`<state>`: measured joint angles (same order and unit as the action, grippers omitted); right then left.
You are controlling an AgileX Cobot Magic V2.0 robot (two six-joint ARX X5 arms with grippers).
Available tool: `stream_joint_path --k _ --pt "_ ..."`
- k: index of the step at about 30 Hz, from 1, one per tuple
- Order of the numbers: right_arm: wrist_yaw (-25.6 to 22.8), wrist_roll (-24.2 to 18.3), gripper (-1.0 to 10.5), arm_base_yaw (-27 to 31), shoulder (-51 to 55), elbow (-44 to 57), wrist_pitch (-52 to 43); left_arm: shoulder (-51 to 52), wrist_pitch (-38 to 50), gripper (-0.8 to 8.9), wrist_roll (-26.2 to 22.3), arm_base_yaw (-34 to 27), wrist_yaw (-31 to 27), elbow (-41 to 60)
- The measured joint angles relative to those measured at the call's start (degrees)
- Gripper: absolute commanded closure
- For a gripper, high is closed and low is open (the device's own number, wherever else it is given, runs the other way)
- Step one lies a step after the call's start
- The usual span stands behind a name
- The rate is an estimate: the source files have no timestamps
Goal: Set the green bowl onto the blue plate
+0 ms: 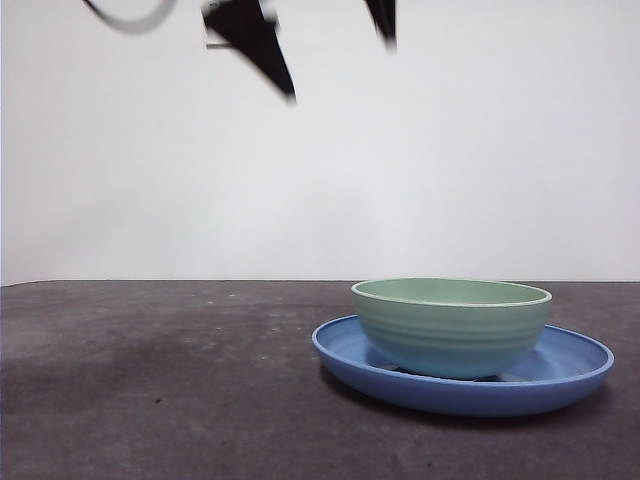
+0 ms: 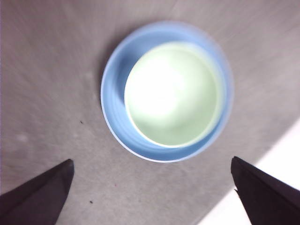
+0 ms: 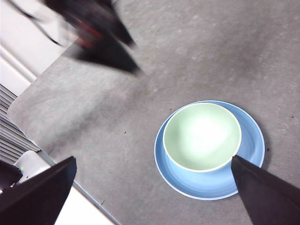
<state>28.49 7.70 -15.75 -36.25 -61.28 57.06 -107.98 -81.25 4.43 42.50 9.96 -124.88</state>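
The green bowl [image 1: 452, 325] stands upright inside the blue plate [image 1: 350, 355] on the dark table, right of the middle in the front view. My left gripper [image 2: 151, 161] is open and empty, high above the bowl [image 2: 172, 93] and the plate [image 2: 115, 93]. Its two black jaw tips show blurred at the top of the front view [image 1: 340, 68], up and left of the bowl. My right gripper [image 3: 153, 158] is open and empty, also high above the table, with the bowl [image 3: 201, 136] and the plate [image 3: 248, 136] between its jaws in the picture.
The dark grey table [image 1: 150, 380] ends at a white wall behind. In the right wrist view the left arm [image 3: 98, 37] shows blurred, and the table's rounded edge [image 3: 28, 122] with a white frame lies beyond it.
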Motion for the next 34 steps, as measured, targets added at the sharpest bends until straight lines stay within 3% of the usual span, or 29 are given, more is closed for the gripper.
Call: stream_joint_path --k 8,15,24,30,34 --pt "0.0 0.0 3.5 0.0 0.0 0.0 0.04 17.03 0.52 2.15 -2.89 0.0 0.0 7.93" --pt "0.0 0.0 3.5 0.0 0.0 0.0 0.35 38.42 18.08 2.16 -3.93 0.0 0.0 35.15" --pt "0.0 0.0 3.5 0.0 0.0 0.0 0.42 66.55 26.21 2.16 -3.63 0.0 0.0 63.82" --pt "0.0 0.0 3.5 0.0 0.0 0.0 1.53 80.87 26.14 2.16 -2.32 -0.02 0.02 68.72" --pt "-0.02 0.0 3.5 0.0 0.0 0.0 2.19 84.04 26.82 2.15 -2.32 -0.04 0.02 68.7"
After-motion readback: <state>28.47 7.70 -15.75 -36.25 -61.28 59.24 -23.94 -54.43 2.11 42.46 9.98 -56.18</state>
